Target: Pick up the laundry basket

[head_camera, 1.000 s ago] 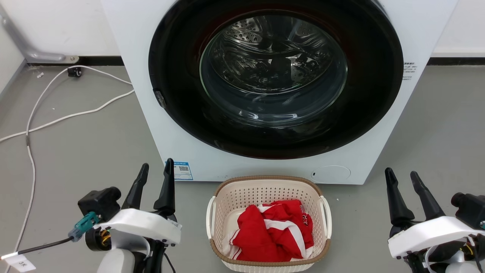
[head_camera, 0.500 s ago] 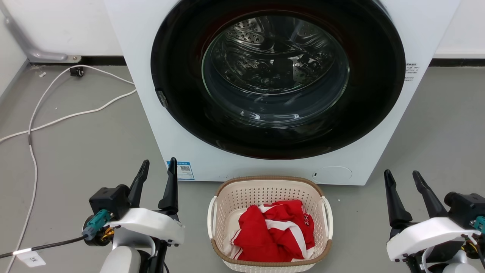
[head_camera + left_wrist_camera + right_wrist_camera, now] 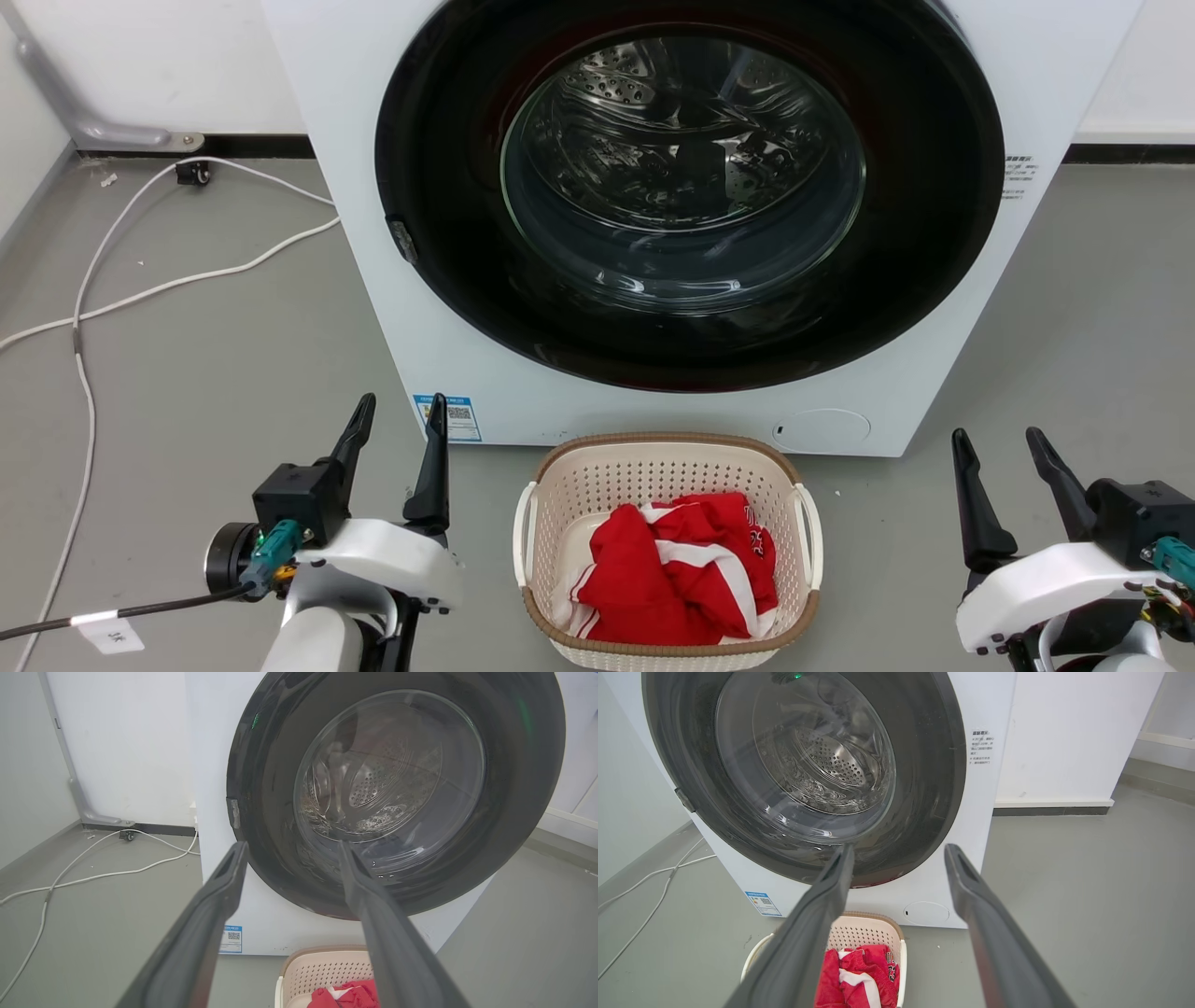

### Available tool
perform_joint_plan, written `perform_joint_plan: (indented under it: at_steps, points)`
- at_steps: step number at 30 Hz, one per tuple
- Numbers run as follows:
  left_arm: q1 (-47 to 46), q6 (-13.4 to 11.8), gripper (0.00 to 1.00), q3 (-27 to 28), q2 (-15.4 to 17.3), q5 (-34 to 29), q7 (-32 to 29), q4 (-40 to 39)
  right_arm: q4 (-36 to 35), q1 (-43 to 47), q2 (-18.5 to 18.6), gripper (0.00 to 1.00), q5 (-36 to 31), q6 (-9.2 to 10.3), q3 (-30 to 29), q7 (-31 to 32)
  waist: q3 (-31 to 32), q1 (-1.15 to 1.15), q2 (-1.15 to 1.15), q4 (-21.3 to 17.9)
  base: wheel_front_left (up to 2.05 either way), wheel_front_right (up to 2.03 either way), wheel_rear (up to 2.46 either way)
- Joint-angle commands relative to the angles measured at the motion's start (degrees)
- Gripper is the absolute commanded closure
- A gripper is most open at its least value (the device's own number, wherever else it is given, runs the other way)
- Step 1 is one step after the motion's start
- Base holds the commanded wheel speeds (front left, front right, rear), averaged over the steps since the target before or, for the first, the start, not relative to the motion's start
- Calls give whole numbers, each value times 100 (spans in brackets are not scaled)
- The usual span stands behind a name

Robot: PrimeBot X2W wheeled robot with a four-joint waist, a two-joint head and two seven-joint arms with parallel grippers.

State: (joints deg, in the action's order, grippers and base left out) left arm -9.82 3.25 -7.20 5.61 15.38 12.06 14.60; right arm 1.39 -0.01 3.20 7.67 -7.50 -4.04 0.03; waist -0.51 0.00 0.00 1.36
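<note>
- My left gripper point(image 3: 401, 403) is released: its two long, dark, tapering fingers stand apart with nothing between them, their matte inner faces bare.
- My right gripper point(image 3: 995, 435) is released too, its fingers spread in a narrow V and holding nothing.
- The small cream-beige perforated plastic laundry basket point(image 3: 644, 474) sits on the floor between my two grippers, touching neither. It lies just to the right of my left fingers and further from my right ones.
- The basket is a rounded rectangle with a brown woven-look rim, walls dotted with rows of small round holes, and a smooth white loop handle on each side.
- A crumpled red garment with white stripes point(image 3: 672, 579) lies inside, heaped toward the side nearest me.
- Beyond my fingertips stands a white front-loading washer point(image 3: 373, 233), smooth and flat-faced. The basket's far rim is close to its base.
- The washer's round door point(image 3: 681, 177) has a broad glossy black ring around bulging clear glass, and a perforated steel drum shows through it.
- A thin white cable point(image 3: 187, 280) snakes over the smooth grey floor point(image 3: 1074, 327), out past my left gripper.
</note>
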Motion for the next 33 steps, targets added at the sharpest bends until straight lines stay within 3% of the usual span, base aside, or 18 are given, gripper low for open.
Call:
perform_joint_plan:
  at_steps: [1, 19, 33]
  points:
    - [-102, -38, 0, -32, 38, -151, 49, -10, -37, 12, -22, 0, -148, 2, -15, -17, 15, 0, 0, -1, 0, 0, 0]
    - [-167, -128, 0, -144, 38, -815, 237, 176, -29, 88, -38, 0, -906, 2, -49, -55, -10, 0, 0, 5, 0, 0, 0]
    - [-201, -23, 0, -142, -40, -776, 319, 280, 2, 119, -45, 0, -1040, 3, -81, -91, -1, 0, 0, 38, 0, 0, 0]
